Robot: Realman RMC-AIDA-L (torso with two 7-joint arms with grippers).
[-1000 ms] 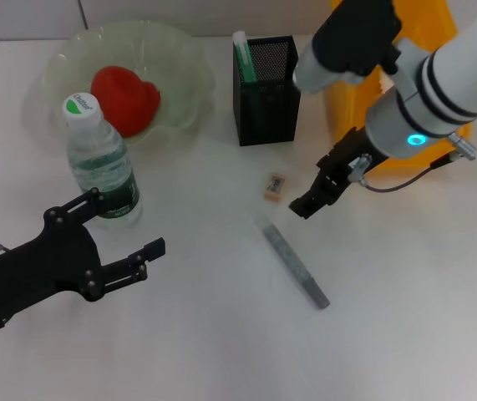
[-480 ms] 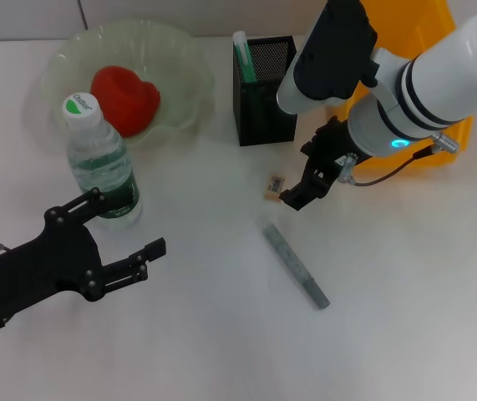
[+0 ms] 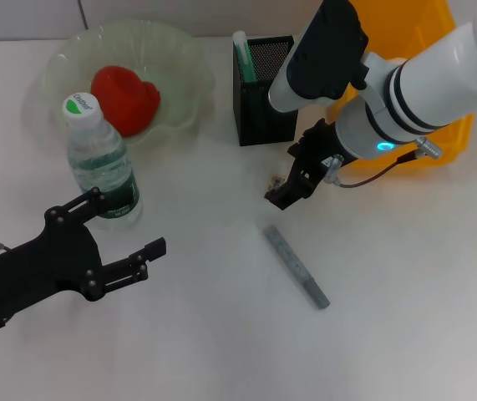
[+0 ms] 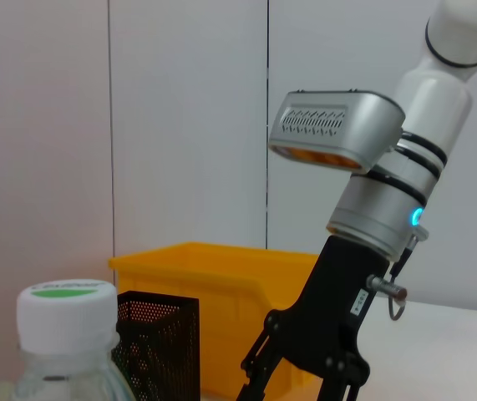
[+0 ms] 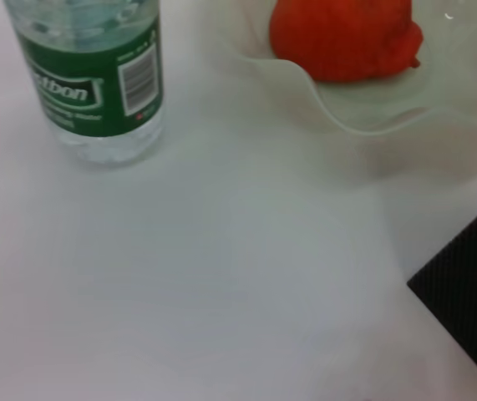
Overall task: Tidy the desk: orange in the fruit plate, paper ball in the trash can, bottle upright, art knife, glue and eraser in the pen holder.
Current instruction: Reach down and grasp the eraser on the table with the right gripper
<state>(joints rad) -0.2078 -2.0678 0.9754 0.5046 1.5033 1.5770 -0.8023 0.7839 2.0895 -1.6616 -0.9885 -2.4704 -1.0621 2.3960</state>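
Head view: right gripper (image 3: 278, 189) is hanging low over the desk (image 3: 221, 334), its fingers straddling the eraser (image 3: 276, 179) w/ a gap each side, just in front of the pen holder (image 3: 265, 79), which is holding a green stick (image 3: 243, 55). Art knife is lying flat near the gripper; bottle (image 3: 98, 163) is standing upright beside the fruit plate (image 3: 184, 58) w/ the orange (image 3: 126, 99) inside, trash can (image 3: 438, 134) at the far right. Left gripper (image 3: 125, 246) is held still above the desk's left side, fingers spread & holding nothing.

Plain pale wall panels (image 4: 180, 125) with thin vertical seams right behind the white tabletop (image 3: 221, 334), lighting's pretty even.
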